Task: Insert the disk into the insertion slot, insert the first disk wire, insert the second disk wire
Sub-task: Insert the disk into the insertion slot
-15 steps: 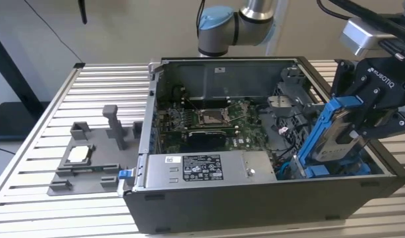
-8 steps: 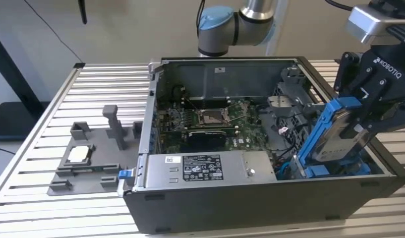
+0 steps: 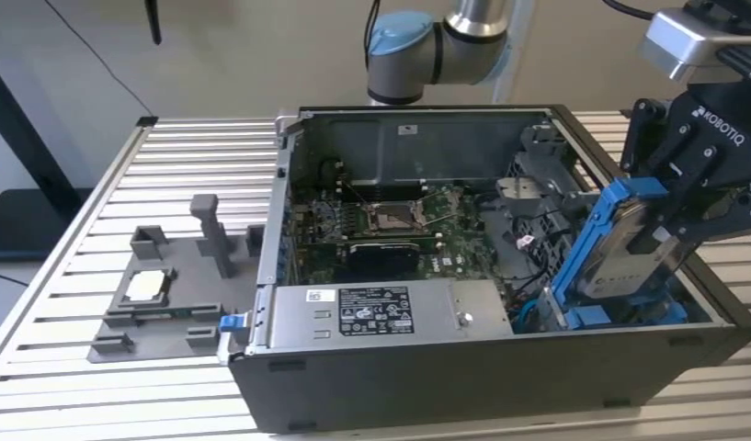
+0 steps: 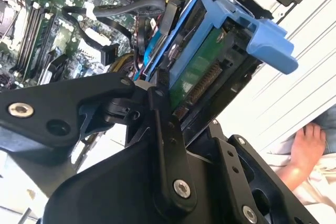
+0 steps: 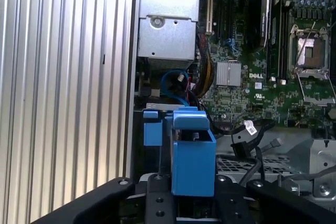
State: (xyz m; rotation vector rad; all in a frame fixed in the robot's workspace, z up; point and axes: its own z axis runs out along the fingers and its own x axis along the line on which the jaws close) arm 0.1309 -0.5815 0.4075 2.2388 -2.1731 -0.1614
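Since the slot [image 3: 639,315] lies low in the case [image 3: 473,386] on the exterior view's right, my gripper [image 3: 654,231] clamps the disk [image 3: 608,266] tilted, lower end toward it.

Plastic and metal finishes showing around the open case

The disk [image 3: 614,266] is showing a dull grey metal face inside a smooth blue plastic carrier [image 3: 631,190]; the gripper [image 3: 657,220] is looking matt black. The computer case [image 3: 473,386] is showing matt dark grey, the power supply [image 3: 480,303] is gleaming bare silver, and the table [image 3: 203,147] is shining as ribbed metal.
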